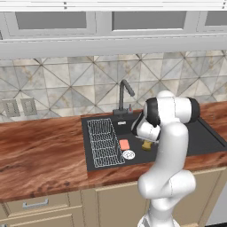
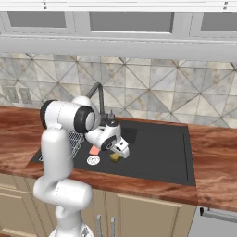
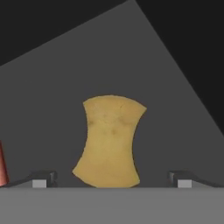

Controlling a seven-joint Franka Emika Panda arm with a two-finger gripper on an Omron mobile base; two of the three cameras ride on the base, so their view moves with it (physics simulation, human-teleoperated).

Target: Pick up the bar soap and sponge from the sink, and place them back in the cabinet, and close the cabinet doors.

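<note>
Arm rises from the base in front of the table, elbow bent high over the front edge, forearm folded down and forward into the sink (image 1: 204, 137). Wrist pitched down, claw (image 3: 111, 178) aimed at the basin floor.

Claw state: jaws spread wide, nothing held. In the hand view the two fingertips (image 3: 41, 179) stand well apart, one on each side of the sponge (image 3: 110, 141), neither touching it.

Sponge lies flat on the dark basin floor, near the middle of the sink, straight under the claw. In the left base view the sponge (image 1: 146, 145) peeks out just below the wrist; in the right base view the sponge (image 2: 114, 158) sits right under the hand.

Bar soap (image 1: 124, 144) also on the basin floor, just beside the wire rack (image 1: 103, 142), which fills the sink's left end. Soap is near the sponge but apart from it. Round white drain (image 1: 128, 154) sits just in front of the soap, toward the sink's front edge. A red sliver of soap shows at the hand view's left edge.

Faucet (image 1: 124, 95) stands at the sink's back edge, behind the wrist.
</note>
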